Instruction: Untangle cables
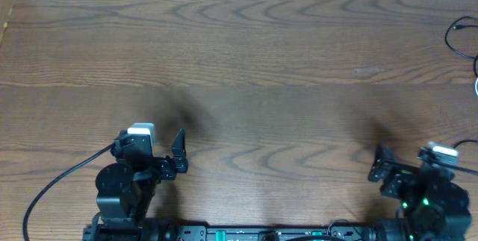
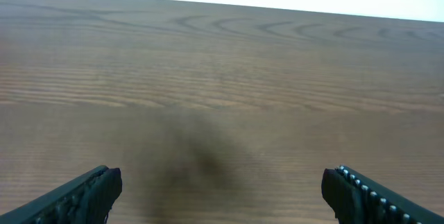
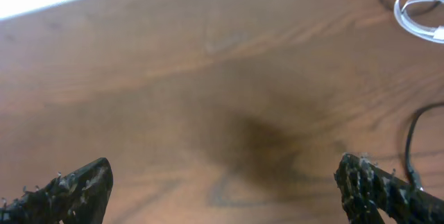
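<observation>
L end effector: jaws wide apart, empty, well above near side.
R end effector: jaws wide apart, empty.
Surface: wood.
Cables: far right edge, black + white, looped, well apart from both.
Handling: likely light, limp, slippery; pinch an exposed loop or near a plug.

Brown wood-grain table (softly shadowed)
</observation>
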Controlling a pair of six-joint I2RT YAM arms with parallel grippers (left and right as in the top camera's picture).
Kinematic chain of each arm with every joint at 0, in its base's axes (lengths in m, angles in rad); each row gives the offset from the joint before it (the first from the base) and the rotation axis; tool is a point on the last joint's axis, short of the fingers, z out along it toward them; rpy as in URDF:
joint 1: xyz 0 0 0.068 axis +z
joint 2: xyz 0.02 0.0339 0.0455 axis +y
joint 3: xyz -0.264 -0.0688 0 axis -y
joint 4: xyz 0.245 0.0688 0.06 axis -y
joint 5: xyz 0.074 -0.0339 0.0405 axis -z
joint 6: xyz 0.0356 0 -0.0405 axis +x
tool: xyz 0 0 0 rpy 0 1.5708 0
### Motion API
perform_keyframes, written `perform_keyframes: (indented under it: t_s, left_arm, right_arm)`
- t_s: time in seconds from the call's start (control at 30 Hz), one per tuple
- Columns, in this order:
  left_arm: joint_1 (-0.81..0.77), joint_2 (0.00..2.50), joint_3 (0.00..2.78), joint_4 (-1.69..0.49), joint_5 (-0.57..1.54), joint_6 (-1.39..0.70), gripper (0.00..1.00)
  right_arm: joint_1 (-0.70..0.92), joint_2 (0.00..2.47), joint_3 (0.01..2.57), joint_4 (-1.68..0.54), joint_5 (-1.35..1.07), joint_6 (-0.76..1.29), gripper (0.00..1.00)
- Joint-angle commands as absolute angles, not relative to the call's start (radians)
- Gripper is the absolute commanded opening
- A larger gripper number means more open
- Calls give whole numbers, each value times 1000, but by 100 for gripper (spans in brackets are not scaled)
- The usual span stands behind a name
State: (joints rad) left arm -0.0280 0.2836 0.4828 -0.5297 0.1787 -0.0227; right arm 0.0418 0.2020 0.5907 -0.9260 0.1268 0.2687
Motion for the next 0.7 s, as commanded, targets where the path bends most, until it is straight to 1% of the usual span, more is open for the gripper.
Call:
perform_keyframes:
  t_s: [0.0,0.13,0.3,0.37,0.67]
  left_arm:
    - [-24,278,481,-534,234,30,98]
    - [-24,278,481,-534,246,58,98]
    - [-24,278,481,-534,242,71,98]
    - [-24,278,481,-534,242,71,98]
    - [-24,278,481,-538,232,70,98]
  right_arm:
    - [47,200,545,-914,102,192,99]
    - [47,203,540,-884,101,159,99]
    - [47,203,528,-824,231,186,99]
    - [47,203,519,-803,245,186,99]
    - [47,203,515,-784,297,186,99]
